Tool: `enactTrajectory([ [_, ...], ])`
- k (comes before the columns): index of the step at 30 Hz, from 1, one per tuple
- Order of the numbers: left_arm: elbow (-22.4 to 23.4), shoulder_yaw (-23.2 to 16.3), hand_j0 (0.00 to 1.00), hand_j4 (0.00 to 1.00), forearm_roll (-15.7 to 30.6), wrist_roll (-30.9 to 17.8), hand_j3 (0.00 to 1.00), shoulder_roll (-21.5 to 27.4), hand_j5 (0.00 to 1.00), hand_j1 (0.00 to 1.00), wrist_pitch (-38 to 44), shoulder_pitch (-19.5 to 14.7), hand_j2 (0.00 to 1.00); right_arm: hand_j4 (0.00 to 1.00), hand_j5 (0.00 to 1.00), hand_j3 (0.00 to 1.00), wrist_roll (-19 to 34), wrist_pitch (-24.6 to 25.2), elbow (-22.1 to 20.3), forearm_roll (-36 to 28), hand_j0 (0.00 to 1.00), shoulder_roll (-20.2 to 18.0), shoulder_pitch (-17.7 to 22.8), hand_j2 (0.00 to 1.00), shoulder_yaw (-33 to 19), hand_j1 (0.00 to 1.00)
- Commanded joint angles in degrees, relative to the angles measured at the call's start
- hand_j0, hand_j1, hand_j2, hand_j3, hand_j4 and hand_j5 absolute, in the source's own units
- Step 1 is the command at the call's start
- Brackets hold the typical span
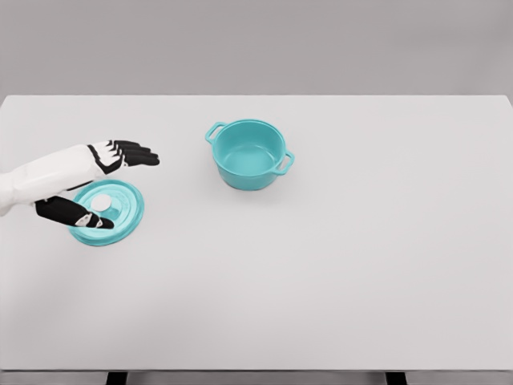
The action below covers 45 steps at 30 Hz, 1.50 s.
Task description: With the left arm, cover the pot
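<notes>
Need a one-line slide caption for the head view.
Left hand open above the teal lid on the table; teal pot uncovered.

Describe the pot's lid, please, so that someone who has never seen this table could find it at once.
On the white table, look to the left part, where the left hand hovers with fingers spread. Beneath it lies the lid, flat on the table. It is a teal disc with a white knob, shallower than the open teal pot to its right.

A white table (361,273) carries a teal pot (249,154) and its lid (120,212), apart.
</notes>
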Motion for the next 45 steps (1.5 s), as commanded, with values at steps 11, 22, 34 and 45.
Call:
enactTrajectory([
  [11,-0.1,1.1,1.0,1.0,0.4,0.2,1.0,1.2,1.0,1.0,0.0,0.3,1.0,1.0,1.0,1.0,0.0,0.0,0.0,-0.1,1.0,0.0,0.0,1.0,-0.1,1.0],
  [22,2.2,3.1,1.0,1.0,-7.8,0.0,1.0,7.4,1.0,1.0,0.0,1.4,1.0,1.0,1.0,1.0,0.0,0.0,0.0,-0.1,1.0,0.0,0.0,1.0,-0.1,1.0],
  [34,9.6,2.9,1.0,1.0,-7.7,-13.3,1.0,-2.7,1.0,1.0,1.6,-3.0,1.0,1.0,1.0,1.0,0.0,0.0,0.1,-0.1,1.0,0.0,0.0,1.0,-0.1,1.0],
  [45,12.4,2.7,1.0,1.0,-12.3,-13.2,1.0,-5.5,1.0,1.0,2.2,-4.1,1.0,1.0,1.0,1.0,0.0,0.0,0.0,-0.1,1.0,0.0,0.0,1.0,-0.1,1.0],
])
